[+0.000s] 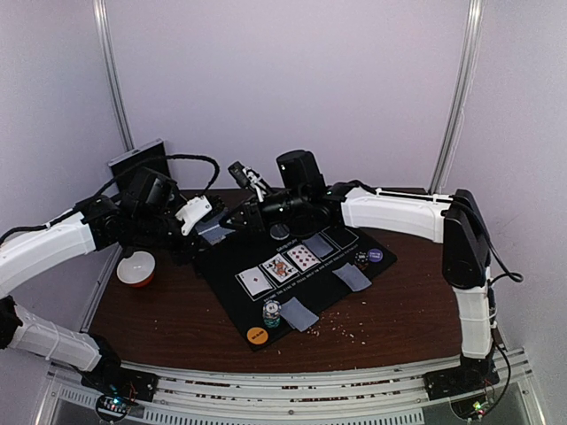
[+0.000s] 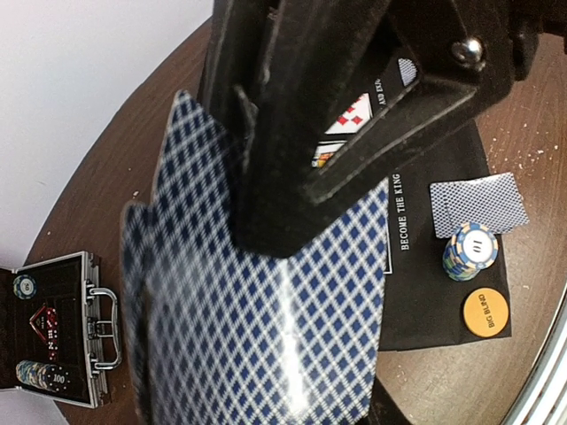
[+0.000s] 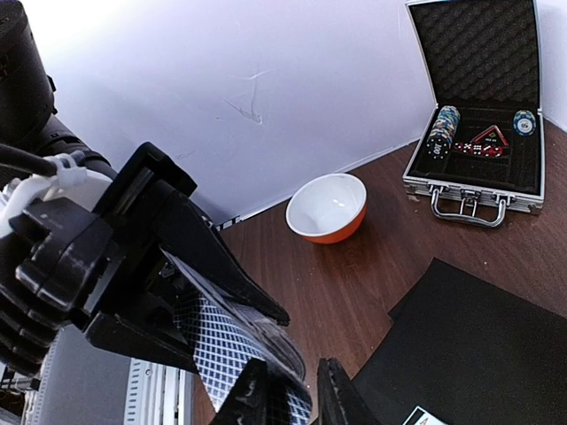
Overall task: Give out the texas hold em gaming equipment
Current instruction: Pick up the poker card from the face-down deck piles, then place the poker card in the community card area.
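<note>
My left gripper (image 1: 199, 221) is shut on a deck of blue-backed playing cards (image 2: 266, 336), held above the back left corner of the black mat (image 1: 230, 301). My right gripper (image 3: 291, 390) reaches across and is open at the deck's upper edge (image 3: 213, 345); its black fingers (image 2: 275, 177) lie over the deck. On the mat lie three face-up cards (image 1: 279, 268), face-down cards (image 1: 353, 277), two chip stacks (image 1: 272, 312), an orange disc (image 1: 257, 336) and a purple disc (image 1: 376, 256).
A red-and-white bowl (image 1: 136, 268) stands on the brown table left of the mat. An open silver case (image 3: 483, 115) with chips and dice stands at the back left, against the wall. Crumbs lie on the table near the mat's front right.
</note>
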Robot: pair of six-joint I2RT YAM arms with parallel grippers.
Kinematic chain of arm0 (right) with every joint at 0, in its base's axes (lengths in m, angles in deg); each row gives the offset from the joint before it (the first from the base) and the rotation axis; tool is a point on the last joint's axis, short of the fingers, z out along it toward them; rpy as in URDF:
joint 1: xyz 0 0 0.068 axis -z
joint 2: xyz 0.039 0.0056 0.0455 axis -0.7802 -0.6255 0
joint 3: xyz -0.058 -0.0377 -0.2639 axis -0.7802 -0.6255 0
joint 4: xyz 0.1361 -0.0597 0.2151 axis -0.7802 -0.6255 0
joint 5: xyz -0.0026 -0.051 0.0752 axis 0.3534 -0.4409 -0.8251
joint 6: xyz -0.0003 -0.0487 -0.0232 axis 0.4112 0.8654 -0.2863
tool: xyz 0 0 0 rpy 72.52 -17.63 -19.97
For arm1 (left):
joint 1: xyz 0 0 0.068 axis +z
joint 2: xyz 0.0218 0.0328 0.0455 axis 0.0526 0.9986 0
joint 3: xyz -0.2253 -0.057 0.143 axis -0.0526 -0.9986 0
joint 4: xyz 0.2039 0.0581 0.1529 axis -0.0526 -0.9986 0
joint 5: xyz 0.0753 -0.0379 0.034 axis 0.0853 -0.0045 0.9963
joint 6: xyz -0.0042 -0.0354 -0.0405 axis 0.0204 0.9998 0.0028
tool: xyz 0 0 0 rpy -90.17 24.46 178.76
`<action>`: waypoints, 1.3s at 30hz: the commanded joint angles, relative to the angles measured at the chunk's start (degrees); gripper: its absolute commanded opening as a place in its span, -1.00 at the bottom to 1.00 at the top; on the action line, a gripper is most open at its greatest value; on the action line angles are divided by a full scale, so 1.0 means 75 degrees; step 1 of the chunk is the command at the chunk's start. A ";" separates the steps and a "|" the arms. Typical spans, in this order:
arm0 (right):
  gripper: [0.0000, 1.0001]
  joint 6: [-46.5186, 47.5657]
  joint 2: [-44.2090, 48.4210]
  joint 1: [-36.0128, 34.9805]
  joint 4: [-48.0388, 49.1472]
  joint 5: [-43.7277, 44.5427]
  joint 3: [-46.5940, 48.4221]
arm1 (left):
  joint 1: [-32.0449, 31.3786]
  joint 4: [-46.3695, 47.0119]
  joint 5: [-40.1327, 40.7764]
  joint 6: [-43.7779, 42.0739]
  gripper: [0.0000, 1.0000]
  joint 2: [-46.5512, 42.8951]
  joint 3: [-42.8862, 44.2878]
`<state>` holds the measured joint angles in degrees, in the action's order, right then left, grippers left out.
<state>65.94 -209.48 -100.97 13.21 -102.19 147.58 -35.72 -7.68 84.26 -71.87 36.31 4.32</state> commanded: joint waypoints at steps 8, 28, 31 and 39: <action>-0.99 0.0374 0.0687 0.0049 -0.0573 0.0116 -0.0028 | -0.0045 0.0237 0.0504 0.0159 -0.26 -0.0003 0.0103; -1.00 -0.2442 0.2571 0.1651 0.1286 0.1340 -0.2329 | -0.0015 0.0566 0.1498 0.1256 -0.28 0.0417 0.0125; -1.00 -0.3525 0.3092 0.2240 0.1214 0.3448 -0.3497 | -0.0020 0.0731 0.1567 0.1482 -0.28 0.0438 -0.0063; -1.00 -0.5176 0.2611 0.3001 0.0933 0.5486 -0.4473 | -0.0012 0.0898 0.1535 0.1658 -0.28 0.0411 -0.0182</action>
<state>35.61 -187.30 -78.16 20.60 -71.42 115.28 -35.77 -4.62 95.26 -61.07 39.66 3.49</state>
